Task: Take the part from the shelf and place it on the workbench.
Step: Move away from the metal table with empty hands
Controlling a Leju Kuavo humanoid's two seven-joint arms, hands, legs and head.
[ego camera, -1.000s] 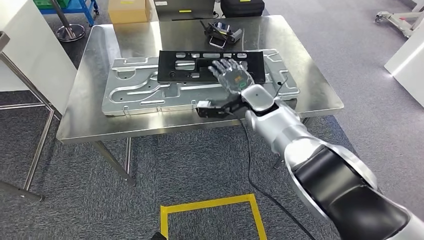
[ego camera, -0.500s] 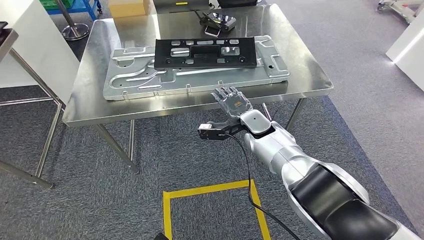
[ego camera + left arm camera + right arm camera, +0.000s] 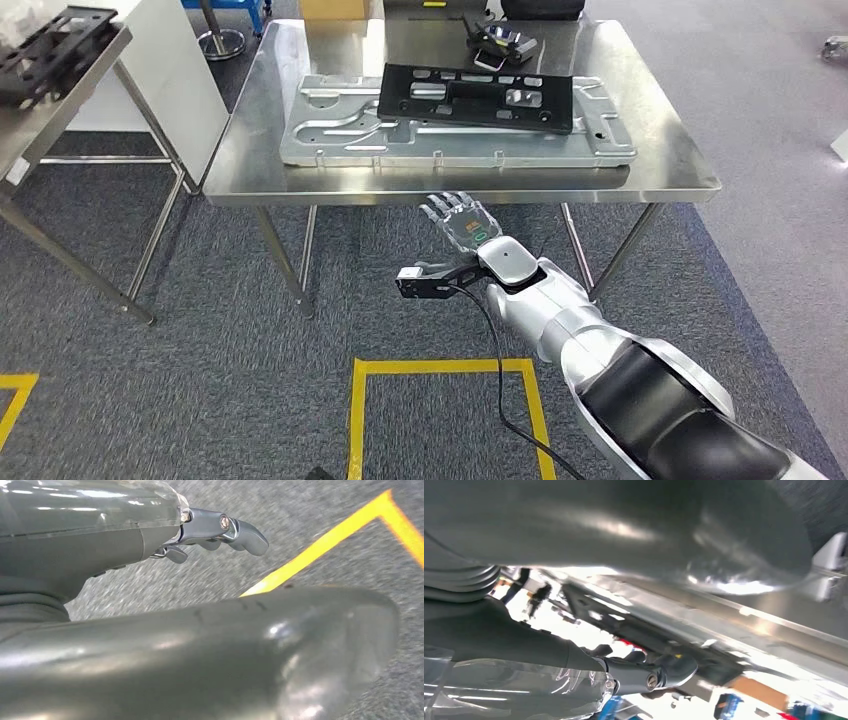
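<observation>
The black plastic part (image 3: 475, 97) lies flat on the ribbed metal panel (image 3: 330, 130) at 12 o'clock in the head view, both resting on the steel workbench (image 3: 650, 165). Nothing touches it.

The right hand (image 3: 462, 217) hangs just off the bench's near edge, below the tabletop, fingers spread and holding nothing. In the left wrist view the left hand (image 3: 210, 530) hangs over grey carpet beside a strip of yellow floor tape (image 3: 325, 545); its fingers look open and nearly straight with nothing in them.

Judging by how things lie, the placing looks done and the step in hand is clearing away. To do it well, the right arm should draw straight toward the body, keeping the hand below and clear of the bench lip so it cannot catch the panel's front edge and shift the part.

At 10 o'clock a second metal table (image 3: 60, 105) carries another dark part (image 3: 50, 45).
</observation>
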